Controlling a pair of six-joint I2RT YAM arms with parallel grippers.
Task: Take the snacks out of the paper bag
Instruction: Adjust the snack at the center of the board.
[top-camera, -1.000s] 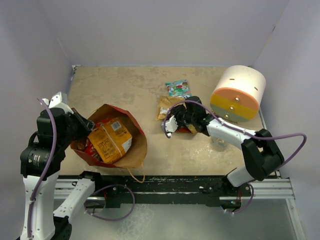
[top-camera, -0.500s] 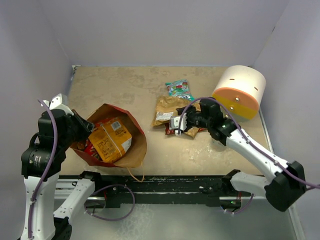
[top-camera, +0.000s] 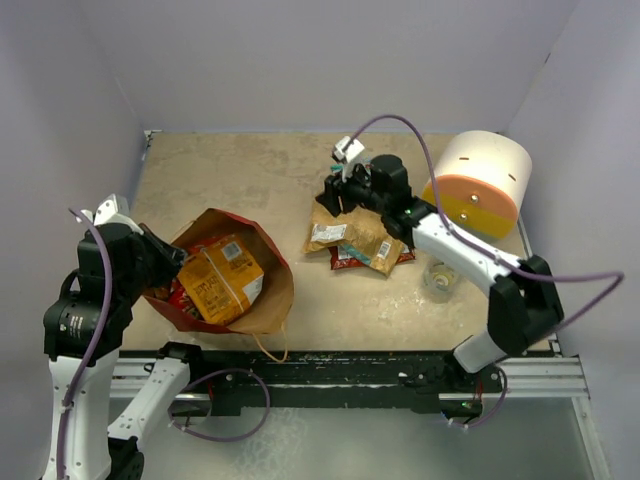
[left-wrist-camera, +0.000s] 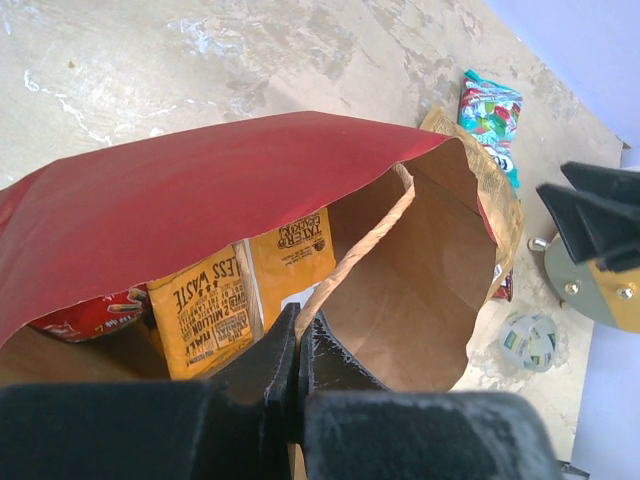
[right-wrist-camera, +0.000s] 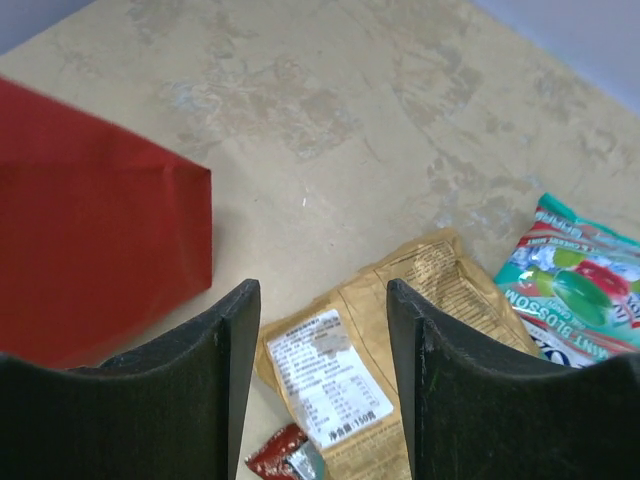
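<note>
The paper bag (top-camera: 262, 300), red outside and brown inside, stands open and upright at the front left. Orange snacks (top-camera: 225, 275) and a red one (left-wrist-camera: 80, 315) sit inside it. My left gripper (top-camera: 170, 258) is shut on the bag's rim by its string handle (left-wrist-camera: 355, 250) and holds the mouth open. My right gripper (top-camera: 337, 190) is open and empty, raised above the table. Below it lie a golden-brown snack (right-wrist-camera: 350, 375), a red-and-silver snack (right-wrist-camera: 285, 460) and a teal snack (right-wrist-camera: 580, 290). The golden snack (top-camera: 350, 232) and red snack (top-camera: 352, 260) also show from above.
A white cylinder with an orange-yellow band (top-camera: 478, 190) stands at the back right. A small clear tape roll (top-camera: 440, 278) lies in front of it. Walls close the table at the back and both sides.
My right gripper has let go of the golden snack beside the red one and has risen up and toward the back. The left gripper still holds the bag.
</note>
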